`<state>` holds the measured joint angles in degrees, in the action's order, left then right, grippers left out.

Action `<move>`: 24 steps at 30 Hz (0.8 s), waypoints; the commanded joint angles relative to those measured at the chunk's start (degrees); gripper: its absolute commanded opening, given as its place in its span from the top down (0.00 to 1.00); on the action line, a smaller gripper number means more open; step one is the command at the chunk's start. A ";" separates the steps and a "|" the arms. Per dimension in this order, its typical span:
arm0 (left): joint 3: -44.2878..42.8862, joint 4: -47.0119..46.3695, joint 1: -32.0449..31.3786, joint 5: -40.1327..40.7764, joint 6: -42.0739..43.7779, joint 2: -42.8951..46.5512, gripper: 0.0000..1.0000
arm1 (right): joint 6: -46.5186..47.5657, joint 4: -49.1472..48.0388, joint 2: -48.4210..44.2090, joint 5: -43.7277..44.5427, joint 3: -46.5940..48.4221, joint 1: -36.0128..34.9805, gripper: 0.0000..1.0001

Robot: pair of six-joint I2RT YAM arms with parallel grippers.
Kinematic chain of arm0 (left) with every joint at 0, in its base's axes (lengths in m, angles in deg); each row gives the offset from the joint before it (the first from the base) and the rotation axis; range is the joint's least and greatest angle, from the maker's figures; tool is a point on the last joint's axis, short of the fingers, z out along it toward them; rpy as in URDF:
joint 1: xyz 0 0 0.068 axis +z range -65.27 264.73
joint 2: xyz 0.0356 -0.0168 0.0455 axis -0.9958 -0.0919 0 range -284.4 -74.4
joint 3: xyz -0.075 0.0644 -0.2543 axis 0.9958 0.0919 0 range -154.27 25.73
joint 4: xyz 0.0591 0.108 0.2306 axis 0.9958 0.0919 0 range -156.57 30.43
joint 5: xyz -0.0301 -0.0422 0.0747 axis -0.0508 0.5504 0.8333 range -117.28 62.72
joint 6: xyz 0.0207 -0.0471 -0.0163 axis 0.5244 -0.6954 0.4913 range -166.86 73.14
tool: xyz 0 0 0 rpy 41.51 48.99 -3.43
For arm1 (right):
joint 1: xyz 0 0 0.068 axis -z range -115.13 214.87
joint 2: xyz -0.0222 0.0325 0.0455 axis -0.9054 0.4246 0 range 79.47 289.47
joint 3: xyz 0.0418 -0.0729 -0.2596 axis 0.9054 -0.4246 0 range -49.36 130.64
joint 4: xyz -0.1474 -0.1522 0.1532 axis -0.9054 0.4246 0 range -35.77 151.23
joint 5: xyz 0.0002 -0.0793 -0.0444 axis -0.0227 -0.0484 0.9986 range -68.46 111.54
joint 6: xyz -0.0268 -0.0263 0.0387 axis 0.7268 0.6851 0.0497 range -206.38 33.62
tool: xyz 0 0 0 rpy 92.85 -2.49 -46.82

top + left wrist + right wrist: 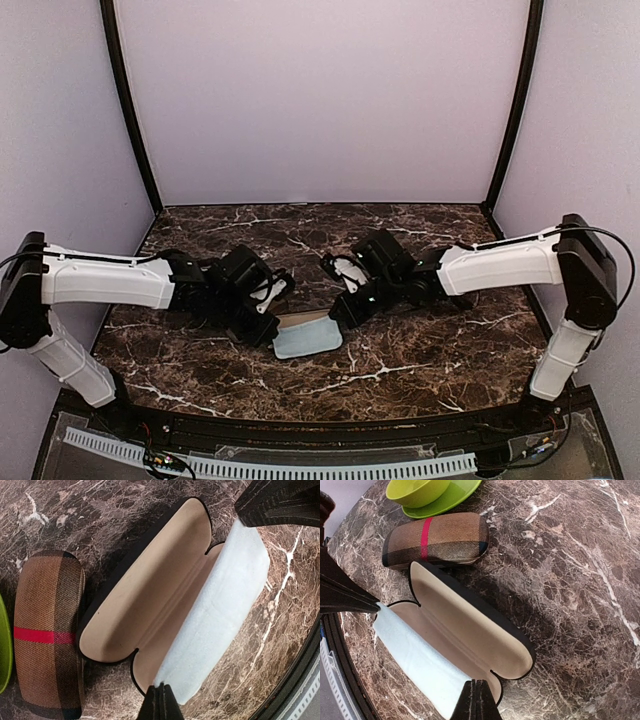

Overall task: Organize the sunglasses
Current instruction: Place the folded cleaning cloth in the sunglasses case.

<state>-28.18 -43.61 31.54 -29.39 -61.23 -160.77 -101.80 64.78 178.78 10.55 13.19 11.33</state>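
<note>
The left claw [160, 704] has its two black fingers pressed together, and by the look of it they pinch the near corner of a soft light blue cloth [220, 615]. The right claw [476, 700] is likewise closed flat on the cloth's opposite end. The cloth runs between the two claws along the lower half of an oblong black case [140, 595] with a beige lining, which lies open directly ahead of both. Just beyond the open lid is a closed brown plaid fabric case [47, 635] with a red stripe. Further off from the right claw are a lime green bowl [417, 491] and its green plate [455, 495] on the dark veined marble table [570, 555]. The sunglasses appear in no view and the open case holds none, so I cannot tell where they lie. The risks are these: if the claws pull unevenly, the thin cloth could slip from one pinch or bunch up in the tray. A sideways tug could drag the light case into its plaid neighbour or tip the lid shut. The two claws work close enough together to knock each other. The finger pads' actual contact with the cloth is hidden, and from above the arms cover only the ends of the case.
</note>
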 commanded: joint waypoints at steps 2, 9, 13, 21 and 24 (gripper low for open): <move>-1.91 0.50 0.71 0.04 -0.24 -1.05 1.00 | 0.65 -0.04 1.62 -1.12 2.68 0.78 1.00; -2.86 0.94 1.32 0.29 0.07 -1.17 1.00 | 0.98 0.57 2.73 -1.87 3.07 0.89 1.00; -3.35 1.21 1.91 0.40 0.41 -1.12 1.00 | 0.96 0.79 2.96 -2.00 3.11 0.98 1.00; -4.07 1.43 3.04 0.04 0.75 -2.61 1.00 | 0.99 1.30 3.59 -1.59 5.02 1.16 1.00; -4.40 1.55 3.09 -0.30 1.06 -3.62 1.00 | 1.01 1.73 4.13 -1.45 5.37 1.24 1.00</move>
<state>-30.95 -43.48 34.29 -29.39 -60.97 -163.39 -101.41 66.40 181.84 9.31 16.58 11.90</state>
